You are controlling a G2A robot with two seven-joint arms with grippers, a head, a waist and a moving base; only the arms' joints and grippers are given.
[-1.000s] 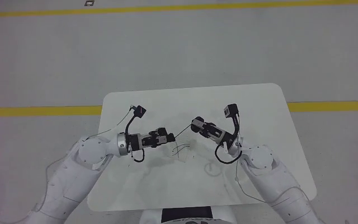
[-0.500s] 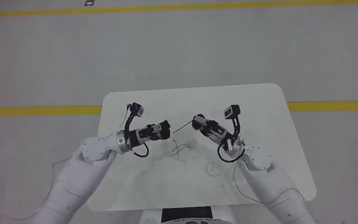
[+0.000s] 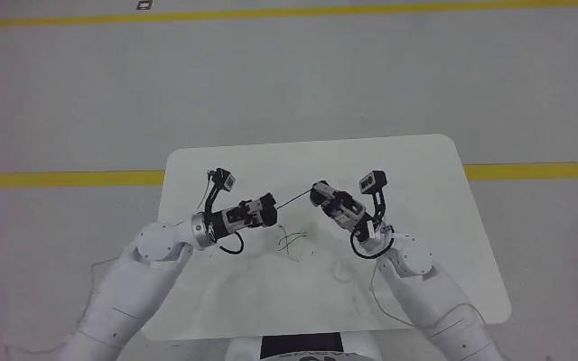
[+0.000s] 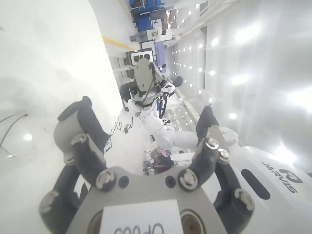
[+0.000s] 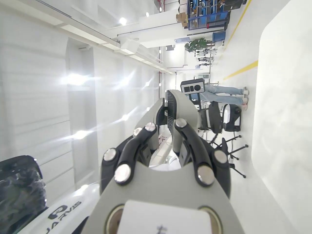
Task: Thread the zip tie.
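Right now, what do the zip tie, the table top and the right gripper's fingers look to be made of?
Zip tie: thin dark strip, likely flexible plastic, jutting unsupported from the right gripper. Table top: smooth white with faint glints, perhaps laminate. Fingers: matt grey shells, metal or hard plastic; black ribbed pad, probably rubber.

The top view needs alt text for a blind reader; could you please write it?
Two robot arms face each other over a white table: the right gripper holds a thin black zip tie out toward the open left gripper. Loose ties lie on the table.
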